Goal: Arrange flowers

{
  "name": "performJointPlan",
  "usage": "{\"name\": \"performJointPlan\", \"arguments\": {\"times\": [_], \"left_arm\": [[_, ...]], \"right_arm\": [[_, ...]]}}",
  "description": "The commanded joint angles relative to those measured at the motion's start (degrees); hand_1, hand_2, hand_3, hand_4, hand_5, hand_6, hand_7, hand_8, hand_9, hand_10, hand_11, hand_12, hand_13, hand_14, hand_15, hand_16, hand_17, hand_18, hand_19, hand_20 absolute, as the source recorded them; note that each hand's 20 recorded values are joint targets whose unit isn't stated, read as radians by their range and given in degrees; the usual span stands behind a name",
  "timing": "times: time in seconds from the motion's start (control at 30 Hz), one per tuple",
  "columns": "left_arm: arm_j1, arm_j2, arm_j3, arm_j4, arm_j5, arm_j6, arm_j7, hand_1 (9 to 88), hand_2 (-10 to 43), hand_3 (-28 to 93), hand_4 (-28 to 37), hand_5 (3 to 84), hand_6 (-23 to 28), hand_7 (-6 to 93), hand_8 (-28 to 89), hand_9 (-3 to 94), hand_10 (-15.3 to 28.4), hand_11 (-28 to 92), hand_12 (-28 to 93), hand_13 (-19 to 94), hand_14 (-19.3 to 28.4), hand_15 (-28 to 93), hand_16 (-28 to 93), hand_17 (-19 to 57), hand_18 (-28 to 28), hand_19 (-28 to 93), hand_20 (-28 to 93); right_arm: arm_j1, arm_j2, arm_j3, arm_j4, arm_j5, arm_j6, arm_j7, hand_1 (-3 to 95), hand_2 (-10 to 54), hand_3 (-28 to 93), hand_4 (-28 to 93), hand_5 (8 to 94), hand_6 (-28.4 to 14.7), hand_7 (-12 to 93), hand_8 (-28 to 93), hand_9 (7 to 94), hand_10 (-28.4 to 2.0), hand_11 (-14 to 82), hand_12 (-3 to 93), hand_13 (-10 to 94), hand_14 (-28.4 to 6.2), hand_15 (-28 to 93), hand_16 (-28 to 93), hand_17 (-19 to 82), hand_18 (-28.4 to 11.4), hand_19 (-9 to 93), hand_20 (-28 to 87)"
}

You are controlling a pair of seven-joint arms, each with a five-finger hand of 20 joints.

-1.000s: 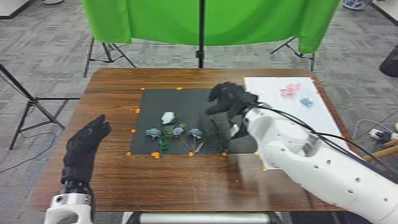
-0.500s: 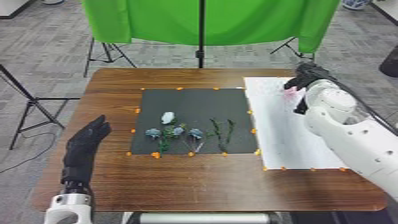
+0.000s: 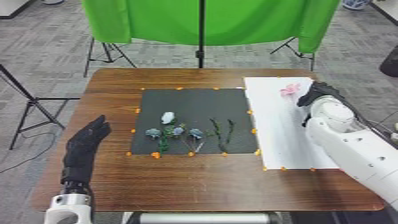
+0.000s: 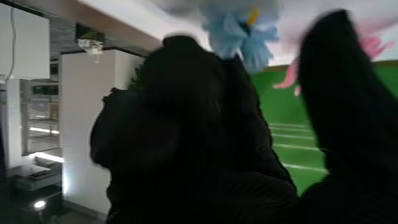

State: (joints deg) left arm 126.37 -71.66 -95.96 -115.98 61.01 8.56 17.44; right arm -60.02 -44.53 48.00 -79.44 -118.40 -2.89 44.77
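Head view, left to right: a black tripod (image 3: pixel 35 100) stood beside the tabletop (image 3: pixel 213 185). The left hand (image 3: pixel 82 150) was over the tabletop's left side, fingers straight and close together, pointing away from the robot. Next, a dark mat (image 3: pixel 187 105) lay flat, small orange markers at its edges. On it, toward the left, a row of three grey-blue flowers, with a white flower (image 3: pixel 168 117) farther from the robot and green foliage (image 3: pixel 163 144) on the nearer side. Toward the mat's right, two slender green stems (image 3: pixel 230 133) lay side by side, slightly apart. Green cloth (image 3: pixel 213 25) hung beyond the table's far edge. To the right of the mat, a white sheet (image 3: pixel 289 145) — a pink flower (image 3: pixel 290 89) lay on its far part. Just right of that flower was the right hand (image 3: pixel 322 94), over the sheet. Right wrist view: fingers extended, thumb a little apart from them — a partial opening. A blue flower (image 4: pixel 240 37) was near the fingertips; the pink flower showed beyond the thumb.
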Motion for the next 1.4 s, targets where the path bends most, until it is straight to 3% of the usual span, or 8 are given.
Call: {"name": "performJointPlan", "arguments": {"times": [0.03,0.17,0.43,0.87,1.0,1.13,1.2,1.4], "left_arm": [[0.74,-0.53,0.19,-0.02,0.22,0.02,-0.37,24.0,-2.4,68,-25.0,44.4,2.9,10.6,-5,40.9,11.7,12,14,30,15.2,15,5,0.5,13.1,4,19],[0.84,-0.48,0.05,-0.03,0.19,0.18,-0.34,24.1,-2.2,68,-24.9,44.5,2.8,10.7,-5,41.0,11.7,12,14,30,15.2,15,5,0.5,13.1,4,19],[0.67,-0.50,0.34,0.09,0.30,-0.21,-0.33,24.0,-2.4,68,-24.6,44.5,2.8,10.7,-5,41.0,11.7,12,14,30,15.2,15,5,0.5,13.1,4,19],[0.69,-0.53,0.38,0.08,0.24,-0.22,-0.32,24.0,-2.5,68,-24.8,44.5,2.8,10.7,-5,40.9,11.7,12,14,30,15.2,15,5,0.5,13.1,4,19],[0.66,-0.45,0.30,0.10,0.27,-0.04,-0.25,24.0,-2.5,68,-24.8,44.6,2.8,10.7,-5,40.9,11.6,12,14,30,15.2,15,5,0.5,13.1,4,19],[0.48,-0.45,0.32,0.20,0.23,-0.23,-0.33,24.0,-2.5,68,-24.7,44.7,2.7,10.7,-5,41.0,11.6,12,14,30,15.2,15,5,0.5,13.1,4,19],[0.53,-0.44,0.32,0.19,0.28,-0.28,-0.33,24.0,-2.4,68,-24.7,44.7,2.8,10.7,-5,41.0,11.6,12,14,30,15.2,15,5,0.5,13.2,4,19],[0.36,-0.51,0.32,0.29,0.31,-0.41,-0.30,24.1,-2.5,68,-24.7,44.7,2.7,10.6,-5,41.0,11.6,12,14,30,15.2,15,5,0.5,13.1,4,19]], "right_arm": [[-1.70,-0.01,-2.61,1.24,-4.46,11.45,-2.92,54.1,-9.5,55,-17,69.4,-2.0,16,4,77.6,-12.7,17.6,27.9,87,-5.0,61,31,64,-11.6,93,52],[-2.71,1.20,-1.75,-3.91,-6.86,15.02,-4.94,61.9,-9.5,52,-17,78.9,-0.9,19,11,88.6,-9.4,12.6,37.5,90,-3.1,60,32,67,-10.8,93,54],[-0.09,3.22,-6.18,-17.18,-1.74,12.33,-19.44,62.2,-9.5,53,-17,79.7,-0.2,19,11,88.7,-9.3,12.4,38.8,91,-2.4,60,33,67,-10.7,93,56],[8.08,-0.30,-19.81,-16.15,-0.35,4.94,-26.94,60.3,-9.5,55,-19,77.6,1.6,22,9,88.0,-8.6,7.7,40.6,90,-2.0,61,33,65,-10.3,93,58],[7.84,-0.14,-19.84,-16.65,0.15,3.03,-26.24,58.9,-9.5,56,-19,73.0,1.0,21,9,83.0,-9.0,6.8,39.4,89,-2.1,61,33,65,-10.3,93,58],[7.52,-0.07,-19.42,-17.13,0.65,1.62,-26.31,53.9,-9.5,60,-20,65.4,0.2,19,6,72.1,-10.7,14.7,30.2,88,-2.0,61,33,64,-10.2,93,58],[7.37,-0.09,-18.95,-17.35,1.11,0.36,-26.64,48.0,-9.5,65,-20,62.0,-0.2,19,-7,66.4,-12.2,18.6,22.7,87,-2.4,62,33,63,-10.3,93,58],[7.10,0.16,-17.76,-18.11,0.95,-2.04,-26.52,44.0,-9.5,66,-20,58.7,-1.4,17,-8,62.6,-13.3,17.2,21.9,86,-2.9,62,32,62,-10.7,93,57]]}}
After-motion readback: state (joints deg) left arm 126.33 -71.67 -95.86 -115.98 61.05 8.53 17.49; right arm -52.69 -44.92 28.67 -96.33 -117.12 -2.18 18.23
